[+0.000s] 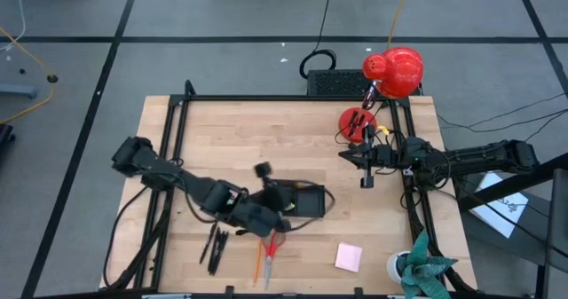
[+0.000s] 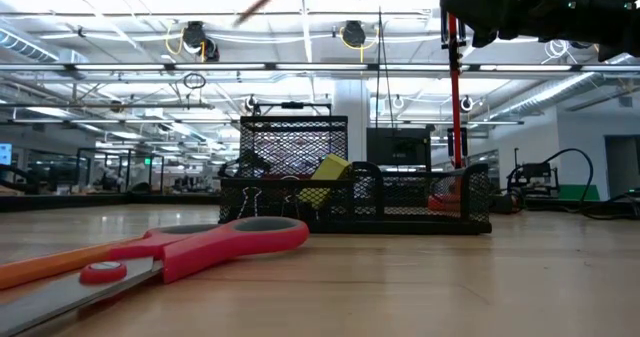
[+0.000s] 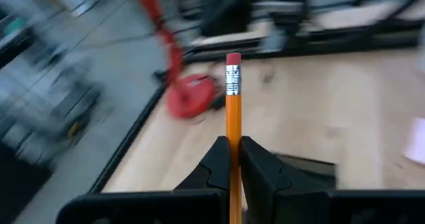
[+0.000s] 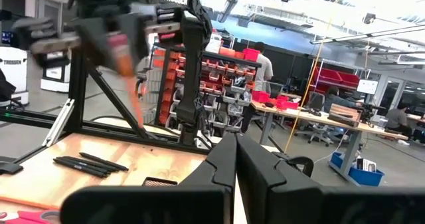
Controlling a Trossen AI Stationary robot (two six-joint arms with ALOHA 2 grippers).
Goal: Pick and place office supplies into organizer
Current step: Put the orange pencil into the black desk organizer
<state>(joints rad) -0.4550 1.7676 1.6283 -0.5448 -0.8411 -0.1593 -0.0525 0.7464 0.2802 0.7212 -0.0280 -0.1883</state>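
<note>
We saw the left jaws [image 3: 234,159] clamped on 1 orange pencil [image 3: 233,111], which stood straight up between the 2 fingers [image 3: 211,164], its pink eraser and metal ferrule well above the fingertips. In the high view these left jaws [image 1: 266,197] were just beside the black organizer [image 1: 306,201], at its left end, above the desk [image 1: 266,130].

The organizer [image 2: 400,202] sat on the desk as a black mesh tray with a taller mesh cup at one end; a yellow-green bit [image 2: 325,174] leaned inside it, tilted, and a black binder clip [image 2: 250,192] showed at its front wall. We could not tell which compartment held either.

Nearer the desk's front edge than the left jaws lay the red-handled scissors [image 1: 272,246] with another orange pencil [image 1: 258,265] just beside them, and 3 or so black pens [image 1: 214,246] a little further left. The pink sticky-note pad [image 1: 348,256] lay well apart to the right of them.

The right jaws [image 4: 234,159] were pressed together with nothing between them. In the high view they [image 1: 366,169] hung well apart from the organizer, near the red desk lamp [image 1: 392,71].
</note>
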